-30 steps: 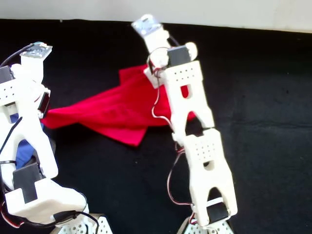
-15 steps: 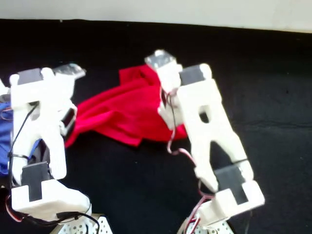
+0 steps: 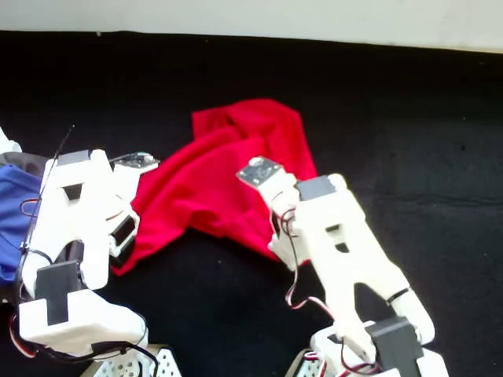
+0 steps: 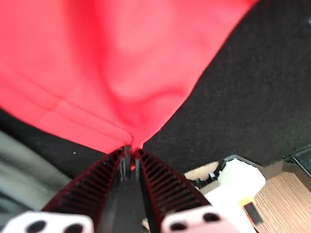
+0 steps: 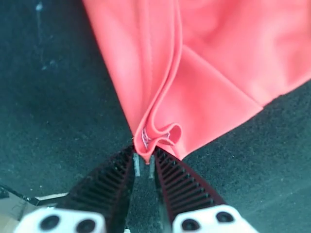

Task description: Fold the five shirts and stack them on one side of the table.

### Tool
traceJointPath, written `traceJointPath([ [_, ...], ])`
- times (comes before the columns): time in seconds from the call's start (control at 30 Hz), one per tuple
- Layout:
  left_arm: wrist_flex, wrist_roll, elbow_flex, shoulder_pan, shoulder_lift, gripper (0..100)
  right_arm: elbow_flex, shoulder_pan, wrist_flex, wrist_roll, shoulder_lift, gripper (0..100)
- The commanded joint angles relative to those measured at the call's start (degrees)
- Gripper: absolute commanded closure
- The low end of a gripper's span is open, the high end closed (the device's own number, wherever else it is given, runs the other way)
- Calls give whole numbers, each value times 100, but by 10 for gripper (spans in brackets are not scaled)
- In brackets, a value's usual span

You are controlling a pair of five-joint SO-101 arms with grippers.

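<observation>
A red shirt [image 3: 228, 169] lies rumpled on the black table [image 3: 409, 126], stretched between both arms. My left gripper [image 4: 130, 158] is shut on a hemmed corner of the red shirt [image 4: 112, 73]; in the high view that corner hangs by the left arm [image 3: 130, 255]. My right gripper [image 5: 144, 158] is shut on a bunched fold of the red shirt [image 5: 204, 63], near the shirt's front edge at the middle of the table [image 3: 275, 236]. A blue shirt [image 3: 14, 216] lies at the left edge, partly hidden behind the left arm.
The table's right half [image 3: 424, 181] is bare black cloth. A pale wall [image 3: 314, 20] runs along the far edge. The arm bases [image 3: 126, 357] stand at the near edge.
Both arms have pulled back toward the near edge, dragging the red shirt with them. The shirt's far part, hidden by the right arm before, is now uncovered.
</observation>
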Motion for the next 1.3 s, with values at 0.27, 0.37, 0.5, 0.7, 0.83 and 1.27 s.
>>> traceJointPath([
  [0.27, 642, -202, -1367, -523, -259, 772, -22, -75, 400, 114, -892, 740],
  [0.37, 642, -237, -1288, -497, -233, 770, -22, -75, 365, 114, -1015, 739],
  [0.5, 53, -246, -620, -497, -198, 769, -22, -66, 365, 123, -1033, 746],
  [0.7, -1284, -220, 567, -497, -207, 766, -22, -66, 374, 114, -1024, 747],
  [0.83, -2163, -202, 936, -523, -207, 766, -22, -66, 382, 114, -989, 747],
  [1.27, -1407, -202, 92, -541, -224, 769, -22, -48, 400, 123, -989, 747],
])
